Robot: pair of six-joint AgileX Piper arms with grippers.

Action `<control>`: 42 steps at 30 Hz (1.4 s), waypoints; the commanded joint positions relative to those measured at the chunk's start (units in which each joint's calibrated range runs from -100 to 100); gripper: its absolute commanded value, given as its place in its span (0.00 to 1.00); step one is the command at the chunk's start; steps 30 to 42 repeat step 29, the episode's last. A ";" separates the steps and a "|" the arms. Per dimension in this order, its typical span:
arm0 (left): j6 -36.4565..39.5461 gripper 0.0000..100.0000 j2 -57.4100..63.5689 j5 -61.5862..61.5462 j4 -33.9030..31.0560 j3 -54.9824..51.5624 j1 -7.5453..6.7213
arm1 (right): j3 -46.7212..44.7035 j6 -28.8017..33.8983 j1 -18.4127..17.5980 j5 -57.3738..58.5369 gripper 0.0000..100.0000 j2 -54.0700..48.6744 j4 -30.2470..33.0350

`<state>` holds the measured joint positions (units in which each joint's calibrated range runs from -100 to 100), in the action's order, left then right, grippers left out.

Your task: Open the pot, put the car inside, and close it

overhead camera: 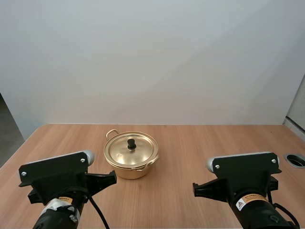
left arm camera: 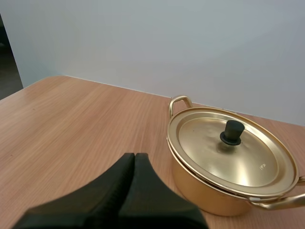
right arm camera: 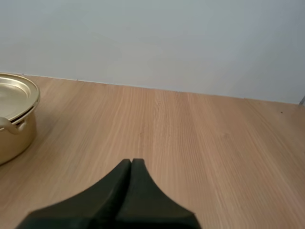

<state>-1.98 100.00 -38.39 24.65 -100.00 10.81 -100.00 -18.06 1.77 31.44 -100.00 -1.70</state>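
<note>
A golden pot stands near the middle of the wooden table, its lid on and closed, with a black knob on top. In the left wrist view the pot sits ahead of my left gripper, whose fingers lie together as one dark wedge, holding nothing. My right gripper is likewise shut on nothing, with the pot's edge off to its side. Both arms sit at the near edge of the table, well short of the pot.
The wooden table is bare around the pot. A round grey cable hole is set into the table at the far right edge. A plain white wall stands behind.
</note>
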 commanded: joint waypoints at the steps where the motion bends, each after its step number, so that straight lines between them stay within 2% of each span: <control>1: -0.03 0.00 0.00 0.18 0.05 0.00 -0.05 | 0.00 0.91 -0.02 -0.07 0.00 0.00 0.06; 10: -0.03 0.00 0.00 1.06 -0.40 0.00 -0.05 | 0.00 0.90 -0.02 -0.07 0.00 0.00 -0.07; 12: -0.03 0.00 0.00 1.08 -0.40 0.00 -0.67 | 0.00 0.90 -0.02 -0.07 0.00 0.00 -0.07; 15: -0.03 0.00 0.00 1.80 -0.56 0.00 -4.87 | 0.00 0.90 -0.02 -0.07 0.00 0.00 -0.07; 17: -0.03 0.00 0.00 1.80 -0.56 0.00 -8.43 | 0.00 0.90 -0.02 -0.07 0.00 0.00 -0.07; 19: -0.03 0.00 0.00 1.80 -0.56 0.00 -10.21 | 0.00 0.90 -0.02 -0.07 0.00 0.00 -0.07; 42: -0.03 0.00 0.00 1.80 -0.56 0.00 -10.39 | 0.00 0.90 -0.02 -0.07 0.00 0.00 -0.07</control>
